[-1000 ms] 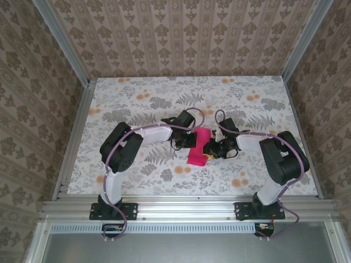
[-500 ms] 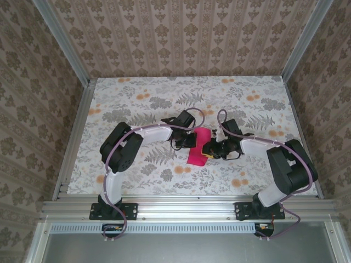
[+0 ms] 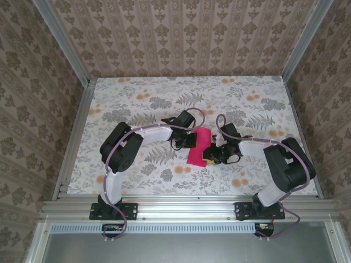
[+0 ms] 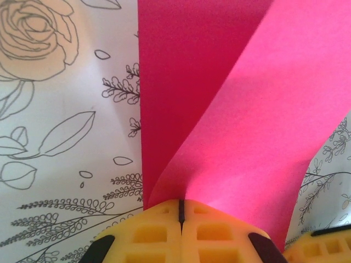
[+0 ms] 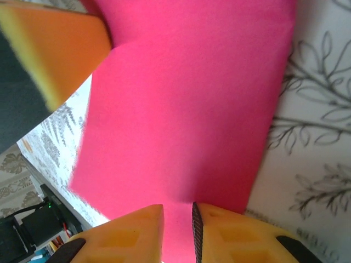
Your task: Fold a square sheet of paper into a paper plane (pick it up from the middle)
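The square sheet of paper, magenta-pink, lies folded narrow at the table's middle between both grippers. My left gripper is at its left edge; in the left wrist view its yellow jaws are pressed together, and the sheet curls up and over from their seam. My right gripper is at the sheet's near right edge. In the right wrist view the right gripper stands a little apart with the pink sheet showing in the gap. The left gripper's finger pokes in at that view's top left.
The table wears a flower-print cloth with orange blooms and grey ferns. Aluminium rails frame it at the near edge and sides. Patterned walls close off the back and both sides. Both arms' elbows sit well out to the sides of the sheet.
My right arm has swung a little toward the near edge, its gripper sliding down along the sheet's right side with its jaws parting slightly. The left arm and its grip have not moved.
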You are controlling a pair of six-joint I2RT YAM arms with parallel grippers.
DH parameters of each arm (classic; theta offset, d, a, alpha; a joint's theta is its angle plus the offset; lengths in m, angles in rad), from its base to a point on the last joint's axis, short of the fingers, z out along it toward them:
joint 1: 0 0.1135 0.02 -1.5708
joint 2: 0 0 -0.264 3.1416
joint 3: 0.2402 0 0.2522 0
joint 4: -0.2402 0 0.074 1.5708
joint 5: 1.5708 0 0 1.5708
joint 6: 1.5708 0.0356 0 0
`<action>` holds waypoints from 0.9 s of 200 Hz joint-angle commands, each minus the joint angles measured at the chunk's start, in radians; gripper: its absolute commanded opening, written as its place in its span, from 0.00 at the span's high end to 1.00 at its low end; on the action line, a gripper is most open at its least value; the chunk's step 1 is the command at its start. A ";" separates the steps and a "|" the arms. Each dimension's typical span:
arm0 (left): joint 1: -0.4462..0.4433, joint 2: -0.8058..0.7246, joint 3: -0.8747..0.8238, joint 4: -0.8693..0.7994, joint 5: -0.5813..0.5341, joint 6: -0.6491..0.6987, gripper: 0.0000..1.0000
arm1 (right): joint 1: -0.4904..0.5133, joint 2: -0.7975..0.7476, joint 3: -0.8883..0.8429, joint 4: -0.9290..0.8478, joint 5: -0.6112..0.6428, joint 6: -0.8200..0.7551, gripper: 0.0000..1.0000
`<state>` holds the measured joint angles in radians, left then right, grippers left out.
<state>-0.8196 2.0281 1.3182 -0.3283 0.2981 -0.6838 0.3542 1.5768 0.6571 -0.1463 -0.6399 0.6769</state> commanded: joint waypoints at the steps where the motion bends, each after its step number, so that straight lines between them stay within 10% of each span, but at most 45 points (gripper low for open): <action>1: -0.015 0.046 -0.007 -0.083 -0.019 0.024 1.00 | 0.011 -0.061 -0.004 -0.029 -0.027 0.008 0.77; 180: -0.015 0.053 0.000 -0.089 -0.012 0.030 1.00 | 0.042 -0.029 -0.138 0.090 -0.029 0.070 0.79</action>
<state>-0.8196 2.0281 1.3182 -0.3290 0.2985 -0.6769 0.3904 1.5101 0.5591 -0.0803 -0.6598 0.7197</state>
